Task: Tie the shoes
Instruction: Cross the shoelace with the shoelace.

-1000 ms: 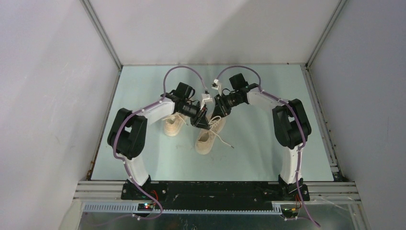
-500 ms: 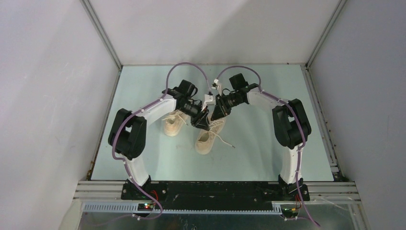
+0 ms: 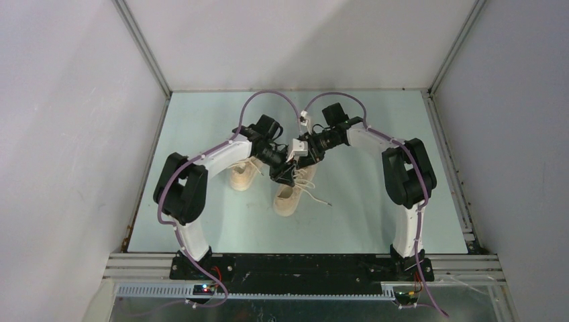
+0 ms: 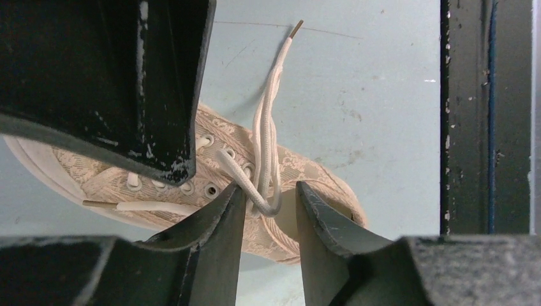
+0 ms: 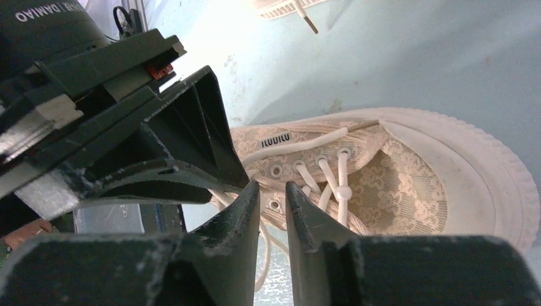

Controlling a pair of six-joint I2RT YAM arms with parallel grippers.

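Observation:
Two cream-beige shoes lie mid-table: one to the left, the other under both grippers. My left gripper hovers over that shoe's lacing with its jaws open; a loop of off-white lace hangs between the tips, against the left finger and not pinched. My right gripper faces it from the other side, jaws a narrow gap apart above the eyelets of the shoe, with nothing pinched between the tips. One loose lace end trails across the table.
The other shoe's edge shows at the top of the right wrist view. A lace end lies on the table to the right of the worked shoe. Grey walls enclose the pale green table on three sides.
My left gripper's jaws have opened wider and the left arm has shifted slightly right toward the right gripper. The right arm has barely moved.

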